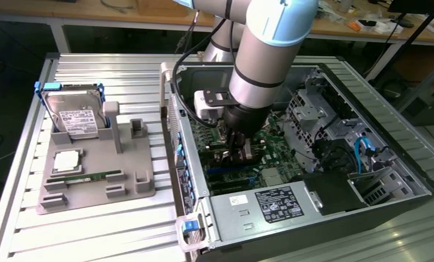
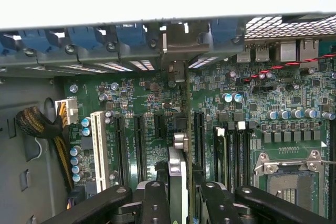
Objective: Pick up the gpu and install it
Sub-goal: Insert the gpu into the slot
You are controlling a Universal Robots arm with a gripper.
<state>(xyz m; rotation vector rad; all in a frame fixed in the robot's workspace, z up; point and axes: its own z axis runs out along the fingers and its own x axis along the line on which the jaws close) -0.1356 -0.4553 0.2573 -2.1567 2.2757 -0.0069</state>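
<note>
Black two-fingered gripper (image 2: pixel 181 195) clamps the gpu (image 2: pixel 177 174), a thin green circuit card with silver bracket, edge-on over the green motherboard's (image 2: pixel 152 103) long black slots (image 2: pixel 139 145) inside an open grey computer case (image 1: pixel 380 126); insertion seems in hand, demanding exact slot alignment.

The case (image 1: pixel 172 103) lies open upward, so the way in from above is free over the motherboard (image 1: pixel 275 147). The arm takes up the middle of that opening. The power supply (image 1: pixel 275 204) blocks the near end, and the drive cage (image 1: pixel 315 109) and blue cables (image 1: pixel 362 147) crowd the exterior view's right. In the wrist view the gripper (image 2: pixel 177 195), clamped on the gpu (image 2: pixel 177 171), hangs over bare black slots (image 2: pixel 139 145). Blue latches (image 2: pixel 131 35) wall off one end and a cable bundle (image 2: pixel 39 124) one side. Outside, the tray (image 1: pixel 140 185) lies just beside the case, its hard drive (image 1: pixel 75 117) upright.
</note>
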